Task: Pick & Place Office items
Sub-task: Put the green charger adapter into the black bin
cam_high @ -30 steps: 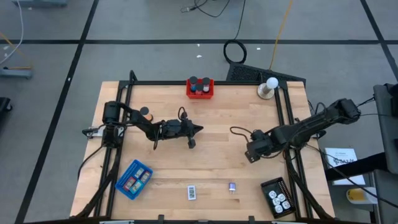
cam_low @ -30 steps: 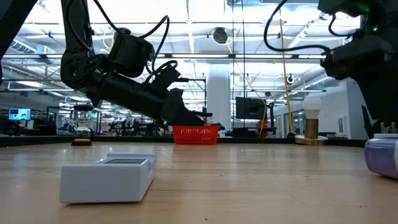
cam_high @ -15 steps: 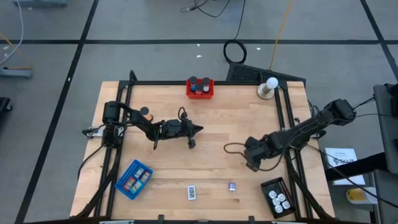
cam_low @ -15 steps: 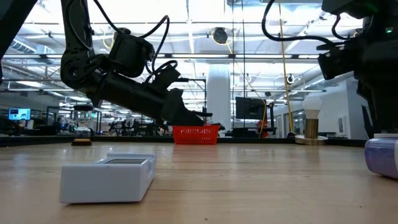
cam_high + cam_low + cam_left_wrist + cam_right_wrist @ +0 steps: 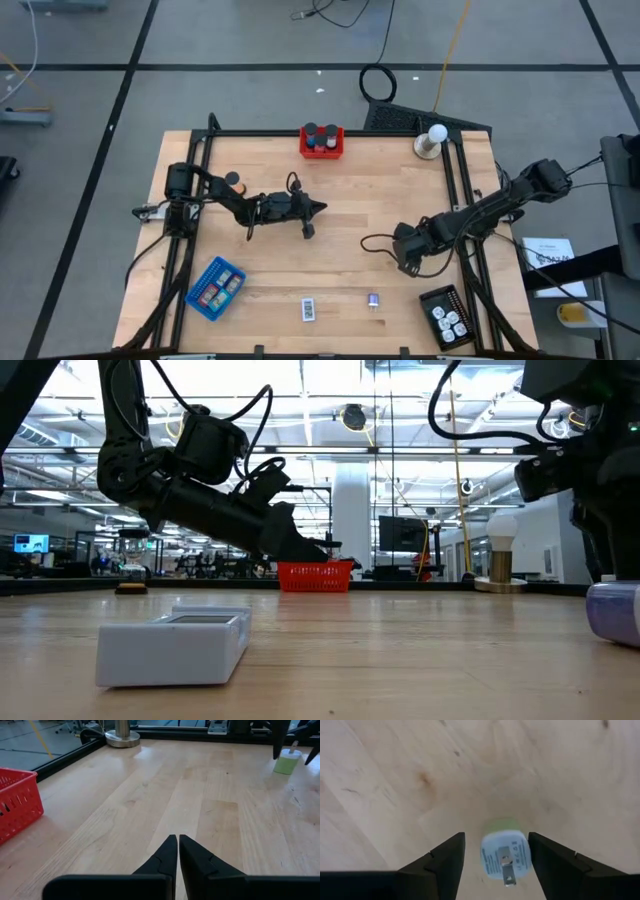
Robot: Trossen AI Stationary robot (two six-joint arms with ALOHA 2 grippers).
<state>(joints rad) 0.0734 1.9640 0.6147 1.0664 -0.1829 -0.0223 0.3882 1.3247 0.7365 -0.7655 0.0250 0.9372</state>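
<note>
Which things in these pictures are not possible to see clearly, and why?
- Print on the white-labelled rectangle: too small in the high view.
- Small capped piece: cut off at the low view's right edge.
- Red tray contents: hidden by its wall in the left wrist view.

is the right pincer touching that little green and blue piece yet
Hard to tell. The right wrist view shows the right pincer open, with the small green and blue piece lying between its fingers and bare wood showing only on its left side.
</note>
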